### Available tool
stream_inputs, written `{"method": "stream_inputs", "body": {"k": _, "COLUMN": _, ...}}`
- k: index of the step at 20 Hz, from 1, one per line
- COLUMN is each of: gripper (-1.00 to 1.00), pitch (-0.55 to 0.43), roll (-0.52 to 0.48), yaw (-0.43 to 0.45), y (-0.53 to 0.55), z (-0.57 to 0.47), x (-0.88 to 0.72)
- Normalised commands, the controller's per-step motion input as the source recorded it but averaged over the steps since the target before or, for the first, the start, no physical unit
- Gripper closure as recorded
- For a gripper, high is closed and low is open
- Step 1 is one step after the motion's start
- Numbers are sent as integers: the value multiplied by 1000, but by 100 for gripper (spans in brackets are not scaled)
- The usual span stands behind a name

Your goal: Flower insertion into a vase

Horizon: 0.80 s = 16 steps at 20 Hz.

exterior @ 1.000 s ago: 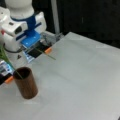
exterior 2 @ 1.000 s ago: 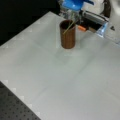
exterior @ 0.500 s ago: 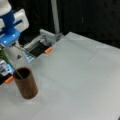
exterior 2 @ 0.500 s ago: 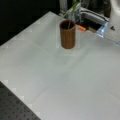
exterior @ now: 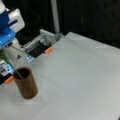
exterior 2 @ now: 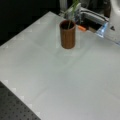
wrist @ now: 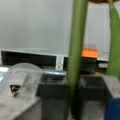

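A thin green flower stem (wrist: 77, 45) is pinched between the two dark fingers (wrist: 53, 97) of the blue and white robot gripper (exterior: 8, 43), as seen in the wrist view. The gripper is held just above the plain brown wood-like round vase (exterior: 26, 85), toward a front view's top left of it. The stem's lower end is still outside the vase's dark mouth in both front views (exterior 2: 70, 15). The stem is judged to be light, bendy and easy to crush, so a soft squeeze around its middle seems best. A long green leaf (wrist: 113, 40) hangs beside it. The vase is straight-sided, smooth and without a handle; it looks stiff and likely to tip if pushed at the rim. It stands upright on the flat pale grey table (exterior 2: 62, 82). Small orange blocks (exterior: 48, 50) lie near the vase, by the table's edge.
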Motion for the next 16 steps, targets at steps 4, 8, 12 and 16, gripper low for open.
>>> {"method": "stream_inputs", "body": {"k": 4, "gripper": 100, "pitch": -55, "roll": -90, "yaw": 106, "y": -35, "z": -66, "x": -105}}
{"method": "stream_inputs", "body": {"k": 8, "gripper": 100, "pitch": -55, "roll": -90, "yaw": 106, "y": -36, "z": -64, "x": -104}}
{"method": "stream_inputs", "body": {"k": 12, "gripper": 100, "pitch": -56, "roll": -90, "yaw": 106, "y": -36, "z": -63, "x": -104}}
{"method": "stream_inputs", "body": {"k": 16, "gripper": 100, "pitch": -56, "roll": -90, "yaw": 106, "y": -36, "z": -63, "x": -104}}
